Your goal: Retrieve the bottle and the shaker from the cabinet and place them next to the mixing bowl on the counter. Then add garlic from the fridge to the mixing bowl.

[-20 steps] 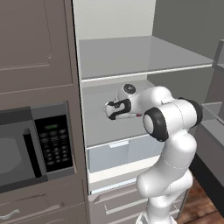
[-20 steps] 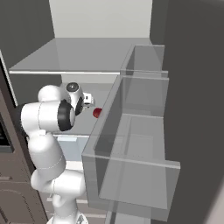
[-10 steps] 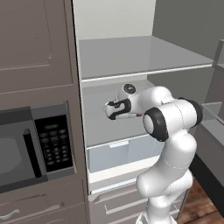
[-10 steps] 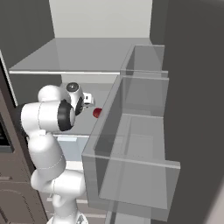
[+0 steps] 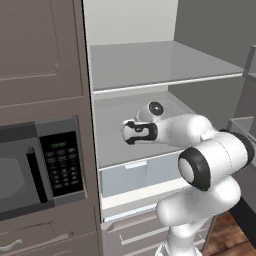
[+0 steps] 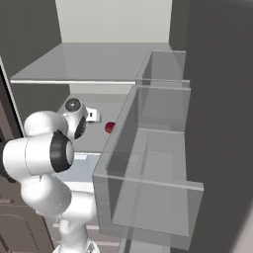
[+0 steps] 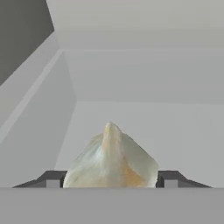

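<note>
A: Where is the garlic (image 7: 111,158) sitting?

B: In the hand view it is sitting low in the middle, a pale, papery bulb with its tip pointing up, right between the two dark fingers (image 7: 52,178).

A: Are the fingers gripping it?

B: One is pressing in on each side of the bulb, so they are standing about half open and closed on the garlic.

A: And where is the arm reaching?

B: Inside the fridge (image 5: 135,65). In the left base view the white arm is stretching in over the middle shelf (image 5: 107,145), under a flat grey shelf above, with the translucent drawer (image 5: 132,177) just below it.

A: What is lying around it?

B: A microwave (image 5: 40,167) with a black panel is sitting left of the fridge in that view. In the right base view a small red thing (image 6: 109,127) is lying on the same shelf beside the hand, and clear door bins (image 6: 153,163) are standing to the right.
</note>
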